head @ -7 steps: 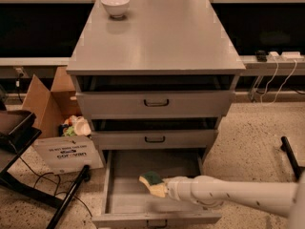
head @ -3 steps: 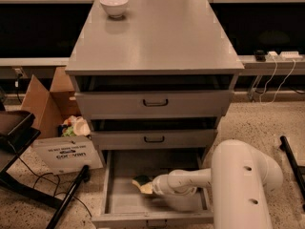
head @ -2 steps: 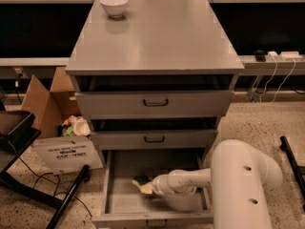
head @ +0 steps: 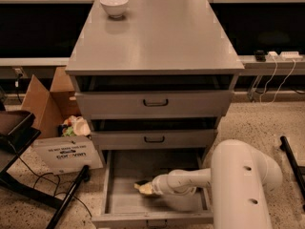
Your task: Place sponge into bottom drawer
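Observation:
The bottom drawer point(head: 119, 206) stands pulled out below the two upper grey drawers. The sponge point(head: 143, 188), pale yellow with a dark face, is low inside the drawer, left of centre. My gripper point(head: 150, 189) reaches into the drawer from the right on a white arm and is at the sponge, its tip against it. Whether the sponge rests on the drawer floor or is held just above it is not clear.
A white bowl point(head: 114, 5) sits at the back left of the cabinet top point(head: 157, 37). An open cardboard box point(head: 50, 109) with rubbish stands left of the cabinet. A black stand's legs point(head: 28, 190) and cables lie on the floor at the left.
From 2.3 s ago the arm swung closer, its big white joint now filling the lower right, and the sponge went lower into the drawer. Over the last second the sponge tipped over, showing more yellow.

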Available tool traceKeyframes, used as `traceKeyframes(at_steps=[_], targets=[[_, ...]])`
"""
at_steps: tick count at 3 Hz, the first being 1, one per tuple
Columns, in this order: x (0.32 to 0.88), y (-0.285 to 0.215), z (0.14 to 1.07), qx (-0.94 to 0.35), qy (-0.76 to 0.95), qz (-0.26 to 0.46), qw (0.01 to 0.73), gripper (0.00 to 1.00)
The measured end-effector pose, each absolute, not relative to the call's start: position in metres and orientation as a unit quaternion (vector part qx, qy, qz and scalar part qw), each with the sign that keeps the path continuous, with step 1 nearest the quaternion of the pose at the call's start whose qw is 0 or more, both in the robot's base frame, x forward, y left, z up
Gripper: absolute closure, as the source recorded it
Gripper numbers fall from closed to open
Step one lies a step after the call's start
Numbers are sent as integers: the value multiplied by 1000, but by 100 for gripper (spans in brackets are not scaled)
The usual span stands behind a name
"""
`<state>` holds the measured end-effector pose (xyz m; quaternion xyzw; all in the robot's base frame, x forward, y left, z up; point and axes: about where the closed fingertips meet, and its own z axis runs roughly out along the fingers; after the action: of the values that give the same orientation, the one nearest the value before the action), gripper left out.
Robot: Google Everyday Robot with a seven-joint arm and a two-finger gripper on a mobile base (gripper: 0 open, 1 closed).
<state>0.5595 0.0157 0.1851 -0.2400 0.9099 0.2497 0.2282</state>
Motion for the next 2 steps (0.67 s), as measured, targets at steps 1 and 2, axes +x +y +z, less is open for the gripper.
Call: traceKeyframes(at_steps=[1, 2], targets=[[558, 17, 186, -242, 908, 252, 231, 0], [555, 19, 190, -248, 904, 256, 236, 0]])
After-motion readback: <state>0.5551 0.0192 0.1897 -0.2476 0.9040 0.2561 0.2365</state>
